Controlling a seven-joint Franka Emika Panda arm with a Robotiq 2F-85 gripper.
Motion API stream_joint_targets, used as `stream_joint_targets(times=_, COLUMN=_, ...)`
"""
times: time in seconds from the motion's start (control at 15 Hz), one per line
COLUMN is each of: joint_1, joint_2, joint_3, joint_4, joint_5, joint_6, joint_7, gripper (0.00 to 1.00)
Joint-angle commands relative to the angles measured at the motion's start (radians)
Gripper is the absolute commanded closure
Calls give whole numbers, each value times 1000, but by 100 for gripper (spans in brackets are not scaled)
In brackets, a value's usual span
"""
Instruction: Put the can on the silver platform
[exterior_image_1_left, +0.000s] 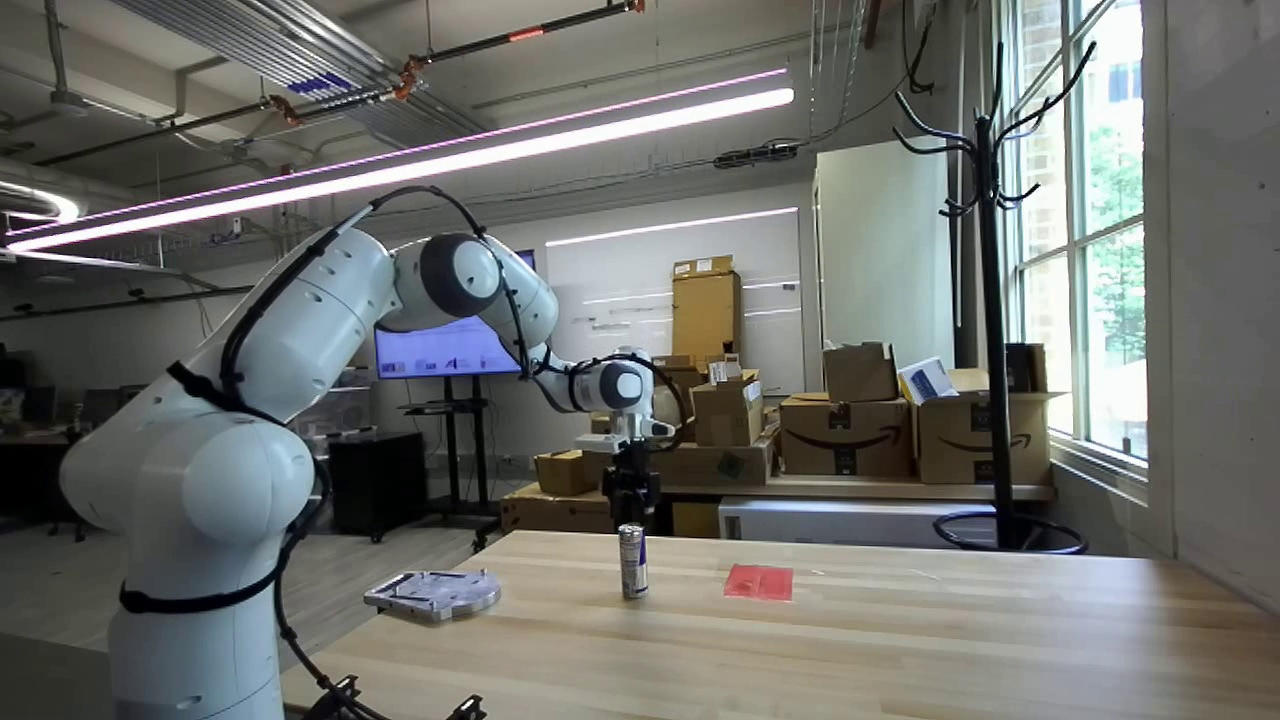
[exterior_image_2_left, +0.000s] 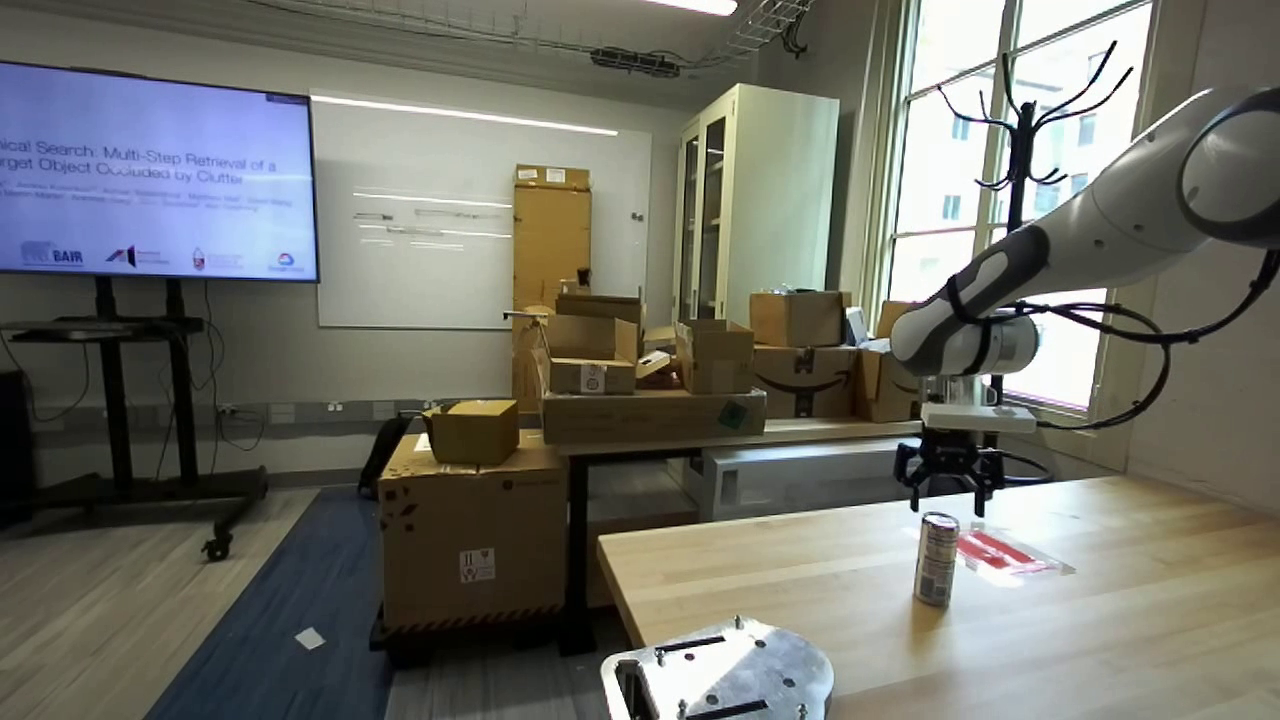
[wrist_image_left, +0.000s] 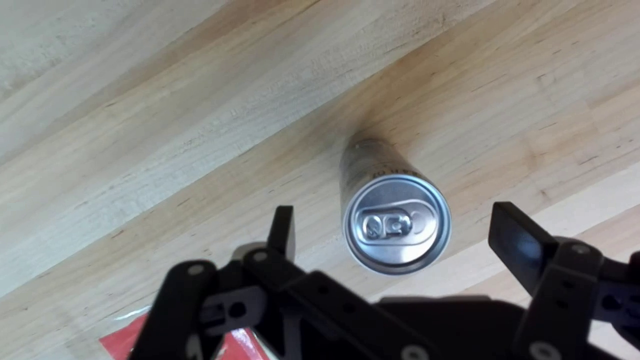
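The can (exterior_image_1_left: 633, 562) is a slim silvery cylinder standing upright on the wooden table, also seen in an exterior view (exterior_image_2_left: 936, 562). In the wrist view the can's lid (wrist_image_left: 397, 225) shows between my two fingers, with a gap on each side. My gripper (exterior_image_2_left: 947, 508) is open, empty and pointing down, with its fingertips about level with or just above the can's top; it also shows in an exterior view (exterior_image_1_left: 631, 508). The silver platform (exterior_image_1_left: 435, 594) lies flat near the table's edge on the robot-base side, apart from the can; it also shows in an exterior view (exterior_image_2_left: 735, 675). The wrist view does not show the platform.
A flat red piece (exterior_image_1_left: 758, 582) in clear plastic lies on the table (exterior_image_1_left: 900, 640) close to the can; it also shows in the wrist view (wrist_image_left: 125, 340). Cardboard boxes (exterior_image_2_left: 650, 415) stand behind the table. A black coat rack (exterior_image_1_left: 998, 400) stands beyond the table's far side.
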Motion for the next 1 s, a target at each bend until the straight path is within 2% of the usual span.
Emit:
stream_joint_targets(times=0.0, joint_1=-23, joint_2=31, joint_3=15, joint_4=27, joint_5=19, joint_6=7, joint_7=-36, gripper=0)
stream_joint_targets(times=0.53, joint_1=-20, joint_2=68, joint_3=18, joint_4=44, joint_5=13, joint_6=5, joint_7=-44, gripper=0)
stream_joint_targets(times=0.67, joint_1=-21, joint_2=73, joint_3=19, joint_4=45, joint_5=12, joint_6=6, joint_7=-51, gripper=26)
stream_joint_targets(times=0.93, joint_1=-20, joint_2=77, joint_3=19, joint_4=47, joint_5=8, joint_6=18, joint_7=-63, gripper=58)
